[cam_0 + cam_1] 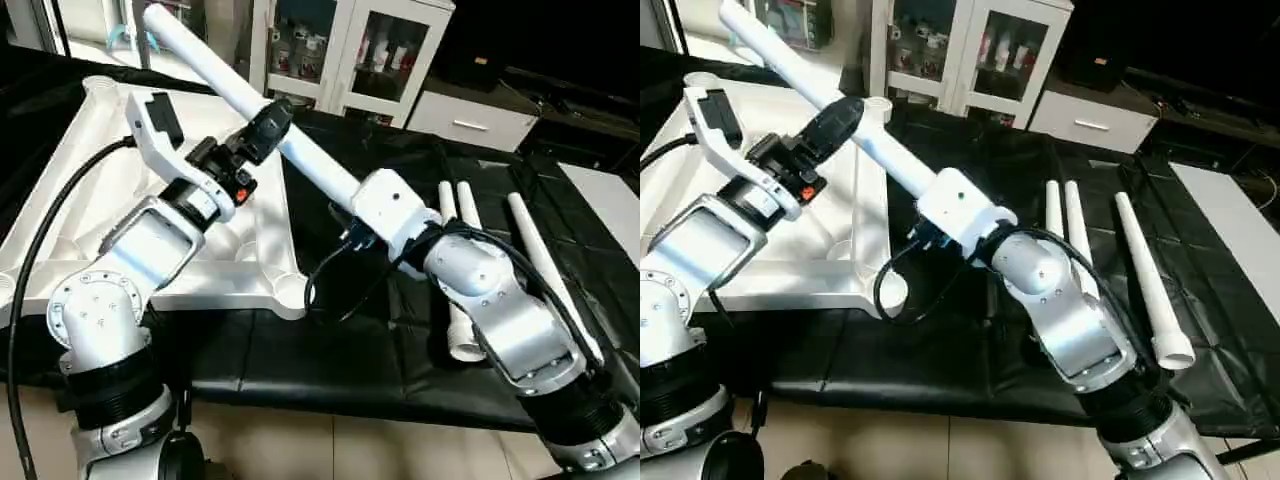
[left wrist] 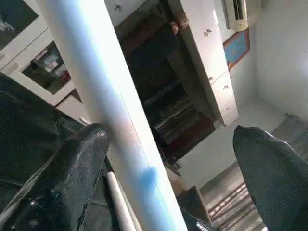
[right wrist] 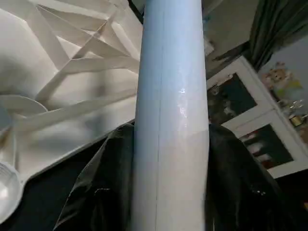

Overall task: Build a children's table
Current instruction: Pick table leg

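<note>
The tabletop (image 1: 120, 180) lies underside up on the black-covered bench (image 1: 330, 360). Over it, the left gripper (image 1: 268, 125) stands wide open around a slanting leg (image 1: 215, 70), one finger touching it. The right gripper (image 3: 159, 192) is clamped on that leg. Three spare legs (image 1: 1140, 270) lie at right.

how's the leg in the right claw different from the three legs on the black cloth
The held leg is lifted and slanted over the tabletop, clamped in the right claw; the three spare legs lie flat and untouched on the black cloth. The held one points to the left of the cabinet; the spares lie roughly side by side. All are white tapered tubes.
</note>
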Robot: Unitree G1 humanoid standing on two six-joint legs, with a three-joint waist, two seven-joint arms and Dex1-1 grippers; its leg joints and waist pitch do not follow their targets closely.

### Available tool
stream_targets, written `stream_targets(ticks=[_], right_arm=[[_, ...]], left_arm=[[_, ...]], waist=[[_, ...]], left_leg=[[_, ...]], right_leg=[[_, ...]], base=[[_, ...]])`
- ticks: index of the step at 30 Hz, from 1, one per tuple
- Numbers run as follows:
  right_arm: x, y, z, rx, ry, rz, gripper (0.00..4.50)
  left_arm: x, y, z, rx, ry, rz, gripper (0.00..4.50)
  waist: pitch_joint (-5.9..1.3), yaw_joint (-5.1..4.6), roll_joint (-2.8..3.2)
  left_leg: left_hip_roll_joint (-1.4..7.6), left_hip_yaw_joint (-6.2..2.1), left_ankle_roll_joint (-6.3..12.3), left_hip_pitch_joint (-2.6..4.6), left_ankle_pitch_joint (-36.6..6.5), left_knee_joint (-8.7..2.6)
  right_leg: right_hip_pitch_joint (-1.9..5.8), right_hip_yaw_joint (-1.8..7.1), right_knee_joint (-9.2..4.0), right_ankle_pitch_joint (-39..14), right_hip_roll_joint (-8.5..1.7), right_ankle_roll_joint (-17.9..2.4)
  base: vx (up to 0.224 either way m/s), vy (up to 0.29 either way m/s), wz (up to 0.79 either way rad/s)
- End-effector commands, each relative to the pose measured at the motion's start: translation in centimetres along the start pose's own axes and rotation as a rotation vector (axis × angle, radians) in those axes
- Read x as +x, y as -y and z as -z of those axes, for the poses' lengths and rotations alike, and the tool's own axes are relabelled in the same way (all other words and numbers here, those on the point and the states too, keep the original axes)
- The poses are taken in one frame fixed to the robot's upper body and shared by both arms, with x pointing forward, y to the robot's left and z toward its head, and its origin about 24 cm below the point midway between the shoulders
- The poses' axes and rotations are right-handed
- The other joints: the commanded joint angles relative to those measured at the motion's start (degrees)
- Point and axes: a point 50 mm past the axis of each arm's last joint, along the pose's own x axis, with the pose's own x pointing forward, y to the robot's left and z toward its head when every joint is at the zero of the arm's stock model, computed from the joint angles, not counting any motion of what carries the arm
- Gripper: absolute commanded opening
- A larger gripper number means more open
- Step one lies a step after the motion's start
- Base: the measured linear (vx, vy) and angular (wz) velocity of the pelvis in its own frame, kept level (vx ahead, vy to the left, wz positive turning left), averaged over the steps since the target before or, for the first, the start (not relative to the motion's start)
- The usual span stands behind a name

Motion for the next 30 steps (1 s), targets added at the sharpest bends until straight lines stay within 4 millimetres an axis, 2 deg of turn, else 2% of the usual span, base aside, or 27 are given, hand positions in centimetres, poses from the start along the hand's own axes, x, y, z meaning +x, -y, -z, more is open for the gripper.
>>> stream_targets(ticks=[1,6,10,12,20,23,24,25,26,27,29,30], right_arm=[[0.2,-0.1,-0.6,-0.068,0.035,-0.019,1.77],[0.3,0.1,-0.9,-0.121,0.057,-0.003,1.77],[0.3,0.1,-1.2,-0.152,0.085,0.004,1.77],[0.3,0.1,-1.2,-0.157,0.089,0.004,1.77],[0.4,0.2,-1.0,-0.158,0.088,0.014,1.77],[0.5,0.8,-0.5,0.019,0.046,0.043,1.77],[0.6,1.3,-0.3,0.109,0.034,0.059,1.77],[0.6,1.3,-0.3,0.121,0.032,0.061,1.77],[0.6,1.7,-0.1,0.197,0.025,0.073,1.77],[0.6,2.7,0.3,0.356,0.019,0.092,1.77],[0.6,3.1,0.6,0.418,0.02,0.092,1.77],[0.4,3.7,1.1,0.522,0.027,0.066,1.77]], left_arm=[[0.6,0.7,0.4,-0.027,-0.012,0.037,4.5],[1.0,0.7,0.1,-0.077,0.015,0.024,4.5],[1.4,0.3,0.0,-0.105,0.026,-0.015,4.5],[1.4,0.3,0.0,-0.107,0.027,-0.016,4.5],[1.4,0.6,0.0,-0.1,0.017,-0.007,4.5],[1.0,1.4,0.2,-0.046,-0.016,0.066,4.5],[0.7,1.7,0.3,-0.005,-0.038,0.097,4.5],[0.7,1.8,0.4,0.0,-0.041,0.1,4.5],[0.5,1.9,0.5,0.027,-0.061,0.119,4.5],[0.0,1.9,0.8,0.055,-0.097,0.145,4.5],[-0.2,1.9,0.9,0.063,-0.106,0.151,4.5],[-0.5,1.7,0.9,0.068,-0.112,0.154,4.5]], waist=[[-3.64,-0.19,2.2],[-3.6,-0.24,2.23],[-3.72,-0.2,2.29],[-3.73,-0.23,2.17],[-3.72,-0.24,2.39],[-3.69,-0.32,2.49],[-3.74,-0.33,2.84],[-3.75,-0.45,2.73],[-3.75,-0.36,2.74],[-3.7,-0.43,2.99],[-3.65,-0.36,3.06],[-3.59,-0.21,3.14]], left_leg=[[2.0,-0.96,-6.97,1.12,-7.6,-4.16],[2.0,-1.01,-6.98,1.12,-8.8,-4.19],[1.98,-1.0,-6.5,1.14,-8.0,-4.05],[1.98,-1.0,-6.4,1.11,-7.8,-4.04],[2.0,-0.99,-6.55,1.21,-8.2,-4.06],[1.93,-0.95,-6.28,1.22,-8.8,-4.11],[1.97,-1.01,-6.2,1.29,-9.1,-4.17],[2.1,-1.03,-6.12,1.24,-9.2,-4.24],[2.07,-0.97,-6.23,1.35,-9.0,-4.16],[2.03,-0.94,-6.13,1.36,-8.9,-4.21],[2.07,-0.82,-6.44,1.48,-9.9,-4.27],[2.0,-0.7,-6.71,1.55,-9.6,-4.23]], right_leg=[[2.46,2.61,-3.81,-0.4,-3.77,-2.4],[2.45,2.6,-3.83,-1.4,-3.77,-2.6],[2.47,2.62,-3.7,0.0,-3.74,-2.5],[2.49,2.6,-3.73,0.3,-3.75,-2.5],[2.49,2.57,-3.63,0.5,-3.69,-3.0],[2.41,2.58,-3.63,0.0,-3.65,-3.3],[2.29,2.53,-3.52,-0.2,-3.69,-3.6],[2.28,2.5,-3.4,-0.2,-3.7,-4.0],[2.22,2.46,-3.46,-0.1,-3.6,-4.1],[2.19,2.53,-3.3,0.4,-3.61,-4.5],[1.98,2.43,-3.39,-0.7,-3.54,-5.0],[1.98,2.48,-3.46,-0.3,-3.46,-4.9]], base=[[0.0,0.0,0.0],[0.0,0.0,0.0],[0.0,0.0,0.0],[0.0,0.0,0.0],[0.0,0.0,0.0],[0.0,0.0,0.0],[0.0,0.0,0.0],[0.0,0.0,0.0],[0.0,0.0,0.0],[0.0,0.0,0.0],[0.0,0.0,0.0],[0.0,0.0,0.0]])
